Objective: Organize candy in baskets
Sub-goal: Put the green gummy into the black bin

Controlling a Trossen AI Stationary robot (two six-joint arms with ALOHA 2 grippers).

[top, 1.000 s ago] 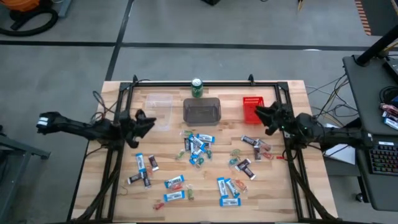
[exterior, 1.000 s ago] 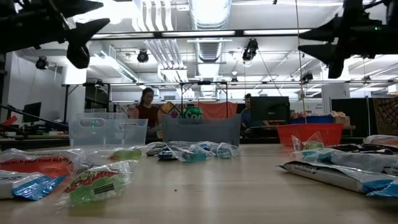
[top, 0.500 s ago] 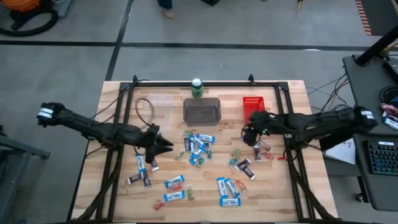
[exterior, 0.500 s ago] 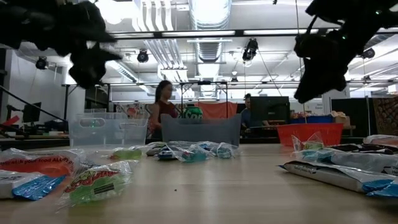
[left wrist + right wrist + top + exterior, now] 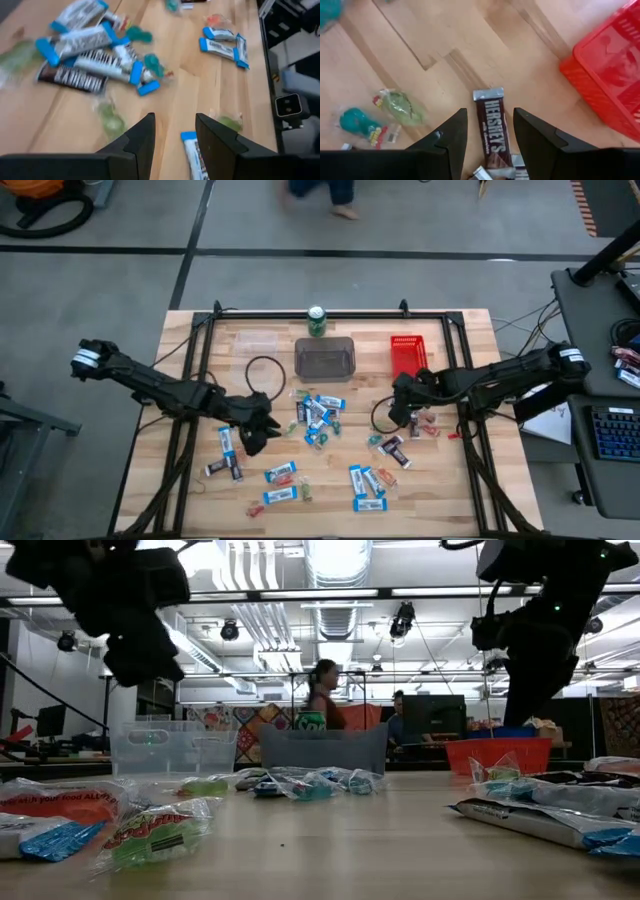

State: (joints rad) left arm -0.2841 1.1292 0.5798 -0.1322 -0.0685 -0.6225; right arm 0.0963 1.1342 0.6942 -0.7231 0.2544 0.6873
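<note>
Your right gripper [image 5: 487, 131] hangs with fingers apart over a Hershey's bar [image 5: 492, 130], near the red basket [image 5: 406, 352]. Your left gripper [image 5: 174, 134], fingers parted too, hovers above scattered candy [image 5: 318, 416] mid-table.

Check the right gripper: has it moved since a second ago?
Yes. In the high view the right gripper has swung away from beside the red basket, toward the table's middle and front, and now sits over a dark mini bar, jaws open.
</note>
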